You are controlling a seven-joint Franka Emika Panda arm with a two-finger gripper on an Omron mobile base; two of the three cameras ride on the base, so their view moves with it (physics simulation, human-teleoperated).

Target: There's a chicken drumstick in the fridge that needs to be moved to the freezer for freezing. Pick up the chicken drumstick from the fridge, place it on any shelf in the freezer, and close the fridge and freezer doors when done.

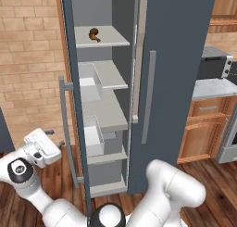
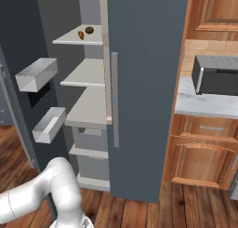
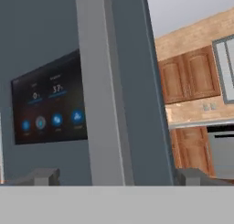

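1. The freezer (image 1: 104, 129) stands open, its narrow left-hand cavity showing stacked light grey shelves; the fridge door (image 1: 178, 82) to its right is shut, its long bar handle (image 1: 148, 96) running down the front.
2. The chicken drumstick (image 1: 94, 34) lies on the top freezer shelf (image 1: 113, 38), toward the back left, just beside a dark brown round lump (image 2: 89, 30); in the right base view the drumstick (image 2: 81, 35) sits left of the lump, well back from the shelf's front edge.
3. The freezer door (image 2: 18, 59) is swung wide to the left, edge-on in the left base view, with its bar handle (image 1: 66, 129) standing off the outer face. Two white door bins (image 2: 37, 74) jut from its inner side into the opening.
4. The gripper (image 3: 114, 175) is low at the left, outside the open door. In the hand view its two fingertips (image 3: 43, 176) stand apart on either side of the door's grey bar handle (image 3: 98, 81), jaws spread and not closed on it; whether they touch the bar I cannot tell.
5. The door's black panel (image 3: 50, 102) lies left of the handle, close before the hand.
6. To the right, wooden cabinets (image 1: 203, 129), a grey counter (image 1: 213, 88) and a microwave (image 2: 216, 76) stand well apart from the arm.
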